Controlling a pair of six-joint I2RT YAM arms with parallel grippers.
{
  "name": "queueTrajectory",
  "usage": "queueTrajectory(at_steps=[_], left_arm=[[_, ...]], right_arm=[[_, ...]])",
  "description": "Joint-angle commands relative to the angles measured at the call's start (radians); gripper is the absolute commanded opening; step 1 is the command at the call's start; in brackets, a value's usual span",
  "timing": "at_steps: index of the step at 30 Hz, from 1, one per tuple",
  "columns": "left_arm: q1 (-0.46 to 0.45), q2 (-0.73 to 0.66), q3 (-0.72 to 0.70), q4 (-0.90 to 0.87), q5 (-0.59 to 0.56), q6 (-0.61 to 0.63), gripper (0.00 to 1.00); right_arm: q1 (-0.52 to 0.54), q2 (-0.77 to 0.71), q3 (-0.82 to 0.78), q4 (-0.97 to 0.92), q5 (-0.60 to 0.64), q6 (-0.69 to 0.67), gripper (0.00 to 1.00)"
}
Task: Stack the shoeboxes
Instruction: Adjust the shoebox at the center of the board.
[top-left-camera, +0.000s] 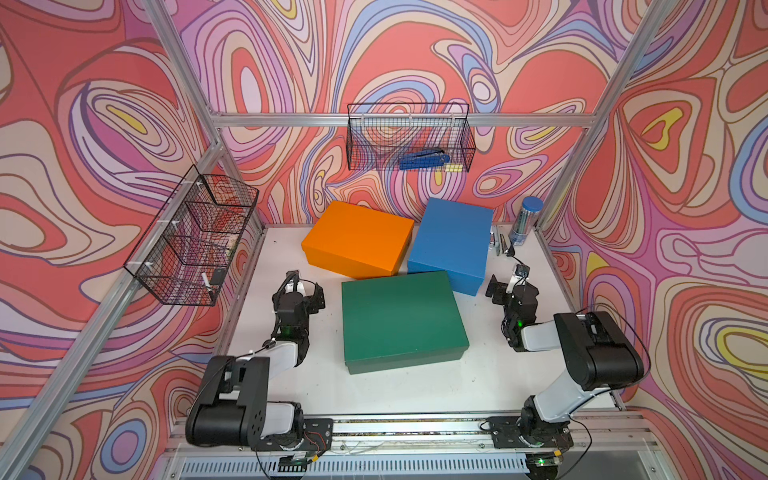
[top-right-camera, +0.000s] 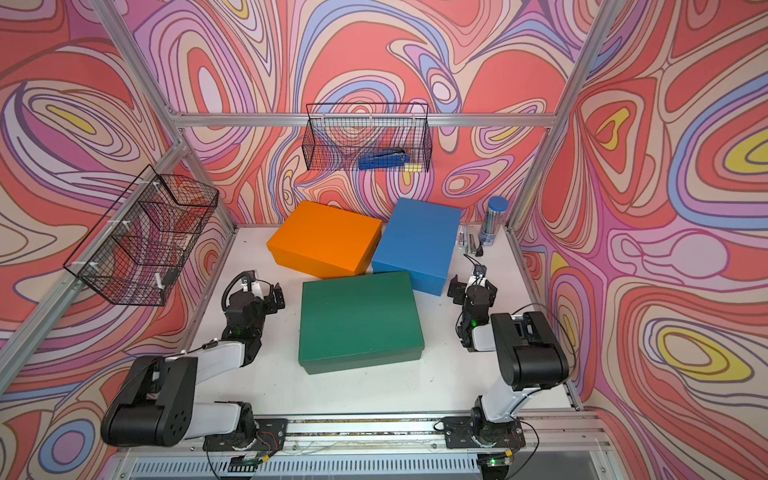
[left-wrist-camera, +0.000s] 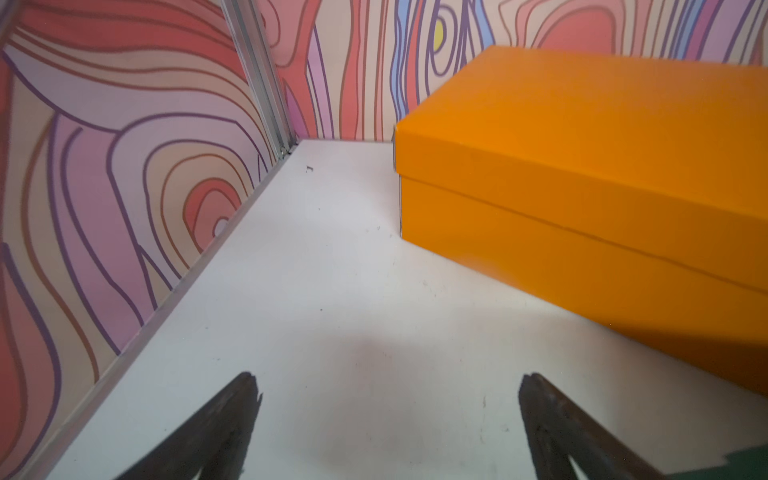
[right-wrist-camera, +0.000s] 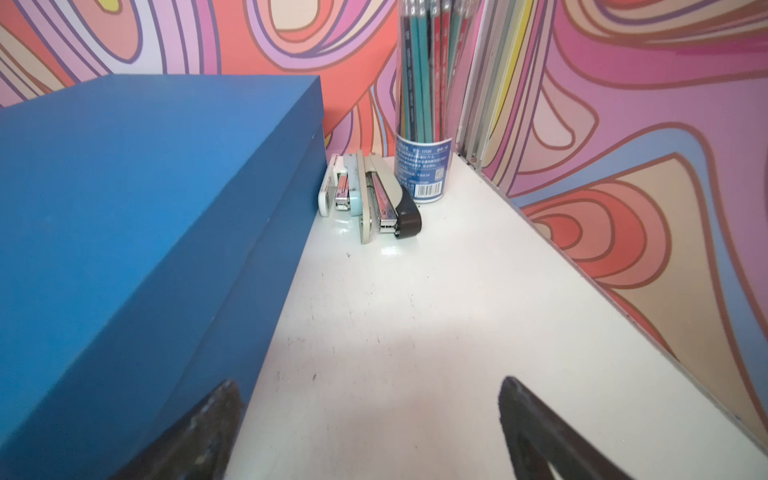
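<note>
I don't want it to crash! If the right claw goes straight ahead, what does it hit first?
The right claw would probably meet the staplers beside the blue shoebox first, pencil tube just behind; depth is hard to judge.

on the table: front shoebox central; behind it, left shoebox beside right shoebox; staplers and pencil tube right of that, in the back corner.

Orange shoebox, blue shoebox, green shoebox; white table.
</note>
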Motion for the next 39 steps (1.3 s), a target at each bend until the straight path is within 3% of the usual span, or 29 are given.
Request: queueTrajectory(at_steps=[1,6,9,12,17,21,25,39], left_arm=[[0.001,-0.141,0.062,-0.231,0.010,-0.029,1.00],[-0.001,-0.303,0.280,-0.723,0.157,-0.094,1.00],[-0.002,-0.340,0.382,-0.966,0.259,-0.153,1.00],[-0.008,-0.350,0.428,-1.123,0.322,-0.232,1.00],[-0.044,-0.291,0.476,-1.259,0.425,-0.345,1.00],[-0.085,-0.225,0.510,-1.352,0.457,-0.406,1.00],[-0.128,-0.211,0.488,-1.347,0.497,-0.451,1.00],[-0.253,-0.102,0.490,-1.285,0.564,-0.466,1.00]], right_arm=[[0.007,-0.148,0.081,-0.223,0.027,-0.002,0.98],[0.008,-0.275,0.413,-0.937,-0.114,-0.006,0.98],[0.008,-0.273,0.546,-1.186,-0.316,0.017,0.94],[0.026,-0.260,0.602,-1.319,-0.485,0.051,0.92],[0.095,-0.257,0.601,-1.369,-0.639,0.131,0.92],[0.177,-0.243,0.602,-1.408,-0.655,0.158,0.92],[0.230,-0.211,0.581,-1.430,-0.643,0.193,0.98],[0.290,-0.226,0.457,-1.355,-0.730,0.345,0.98]])
